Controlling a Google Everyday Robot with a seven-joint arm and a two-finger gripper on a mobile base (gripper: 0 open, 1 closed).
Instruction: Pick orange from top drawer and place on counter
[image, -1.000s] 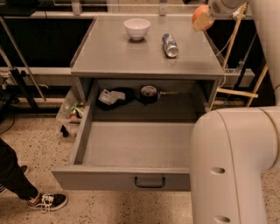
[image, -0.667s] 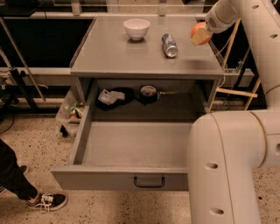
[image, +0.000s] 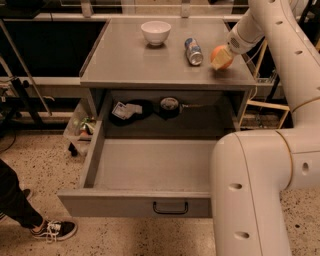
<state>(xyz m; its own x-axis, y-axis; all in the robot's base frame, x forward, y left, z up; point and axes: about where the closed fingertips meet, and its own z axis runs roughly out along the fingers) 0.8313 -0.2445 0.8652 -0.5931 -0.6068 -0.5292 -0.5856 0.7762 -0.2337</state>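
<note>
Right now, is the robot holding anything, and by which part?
No longer firmly. The end effector is opening around the orange's middle, one pale finger across its near side, at the counter's right edge beside the can.

Matt counter (image: 135, 65), smooth orange (image: 224, 51) in opening plastic gripper (image: 219, 60) at its right edge, glossy bowl (image: 155, 32), metal can (image: 193, 51)

On the bench (image: 130, 65) the pincer (image: 218, 60) sits at the 3 o'clock edge, opening around the orange (image: 223, 52). A can (image: 193, 51) lies just beside it at its 9 o'clock, and a white bowl (image: 155, 32) stands near 12. From 6 to 10 o'clock the surface is open. The top drawer (image: 150, 167) stands pulled out with a few items at the back of its floor, but the robot's arm (image: 255, 195) covers its 4 o'clock corner.
</note>
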